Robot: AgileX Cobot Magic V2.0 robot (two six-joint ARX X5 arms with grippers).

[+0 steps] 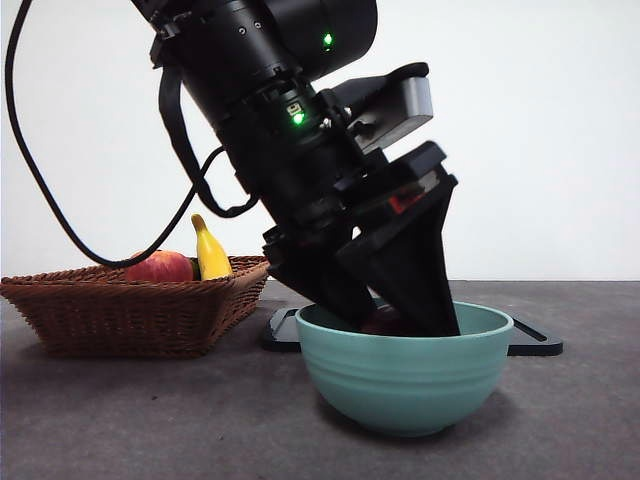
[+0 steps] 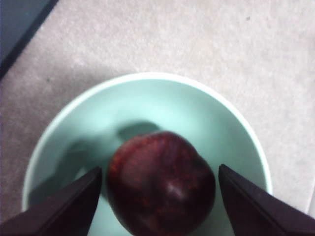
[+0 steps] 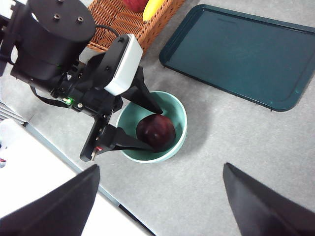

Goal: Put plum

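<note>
From the front, my left gripper (image 1: 395,300) is reaching down into the bowl (image 1: 405,375), its dark jaws dipping below the rim. Only a sliver of the plum (image 1: 383,322) is showing between them, just over the rim. Behind and to one side, the basket (image 1: 135,305) is holding a red fruit (image 1: 160,267) and a banana (image 1: 209,250). A dark tray (image 1: 535,343) is lying flat behind the bowl.

Through my left wrist camera, the plum (image 2: 161,183) is sitting inside the bowl (image 2: 147,105), between my left gripper's (image 2: 160,196) jaws. The jaws are standing spread, with a thin gap showing on one side of the fruit and a wider one on the other, so I am not pinching it.

Through my right wrist camera, my right gripper (image 3: 160,201) is hanging high above the table with its jaws wide apart, holding nothing. Below it, my left gripper (image 3: 147,123) is straddling the plum (image 3: 156,132) in the bowl (image 3: 178,114). The tray (image 3: 241,54) is lying well apart from the bowl, and the basket (image 3: 130,19) is sitting just beside the tray.
</note>
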